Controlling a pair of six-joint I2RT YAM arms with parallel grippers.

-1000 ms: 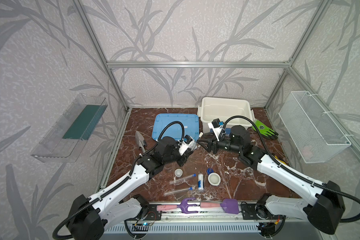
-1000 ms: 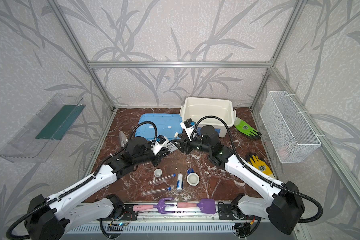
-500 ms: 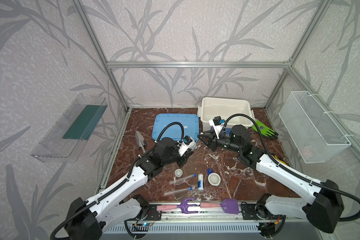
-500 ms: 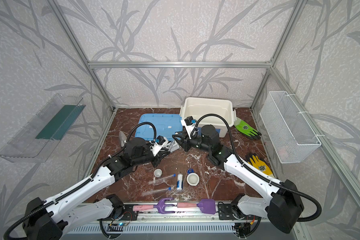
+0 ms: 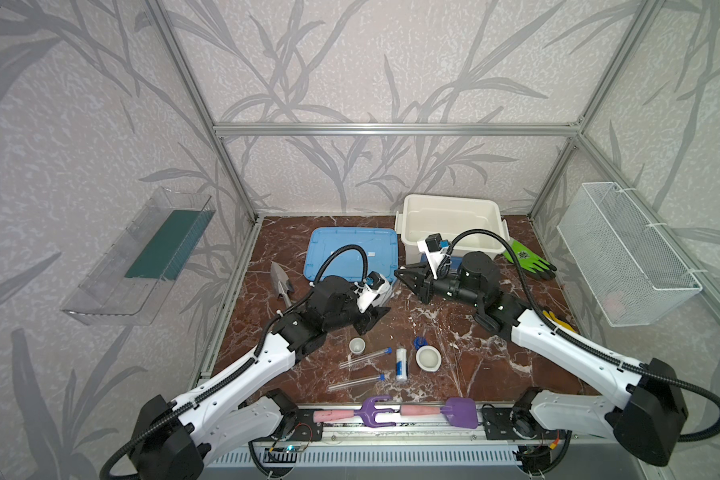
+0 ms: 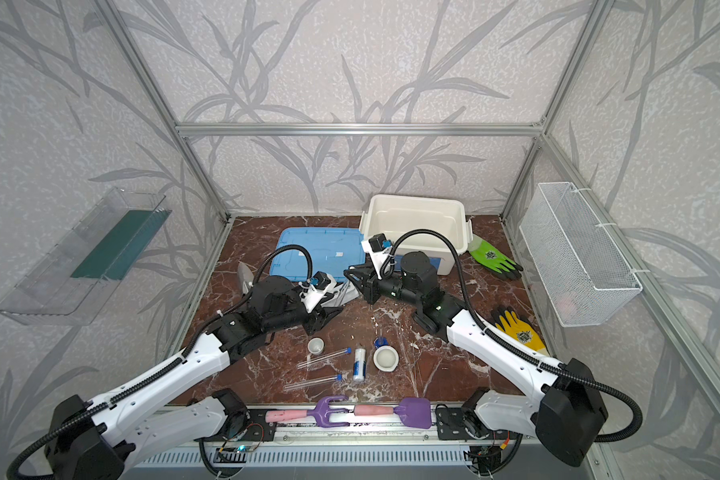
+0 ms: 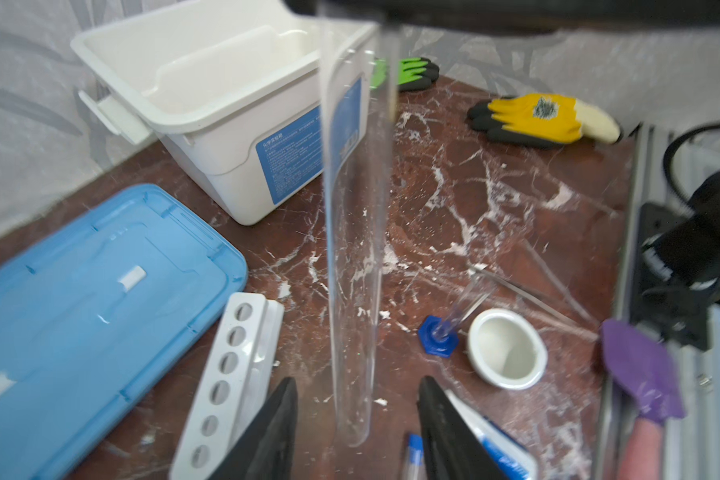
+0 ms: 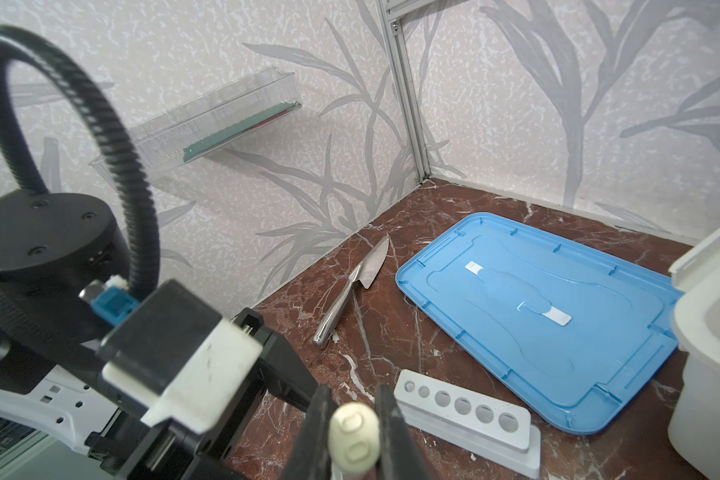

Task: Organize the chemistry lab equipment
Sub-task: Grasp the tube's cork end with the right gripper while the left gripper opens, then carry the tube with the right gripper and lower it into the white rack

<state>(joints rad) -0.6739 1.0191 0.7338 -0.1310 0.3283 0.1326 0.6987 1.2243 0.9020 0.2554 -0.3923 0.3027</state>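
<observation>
A clear test tube (image 7: pixel 352 249) with a cream stopper (image 8: pixel 354 432) is pinched at its top end by my right gripper (image 8: pixel 352 434), which is shut on it. Its rounded bottom hangs between the spread fingers (image 7: pixel 271 432) of my left gripper (image 7: pixel 356 419), which is open and does not touch it. The white six-hole rack (image 7: pixel 229 374) lies flat beside the blue lid (image 7: pixel 80 311). Nearer the front lie two blue-capped tubes (image 5: pixel 364 357), a small white cup (image 5: pixel 356 344), a blue-labelled bottle (image 5: pixel 401 364), a white bowl (image 5: pixel 428 358) and a small blue piece (image 5: pixel 420 342).
A white bin (image 5: pixel 449 224) stands at the back. A steel knife (image 5: pixel 281 280) lies at the left, a green glove (image 5: pixel 528 259) and a yellow glove (image 6: pixel 516 328) at the right. Purple tools (image 5: pixel 375 411) rest on the front rail. A wire basket (image 5: pixel 624 253) hangs on the right wall.
My right gripper closed on the tube's top end. My left gripper then opened and let go of the tube's lower end.
</observation>
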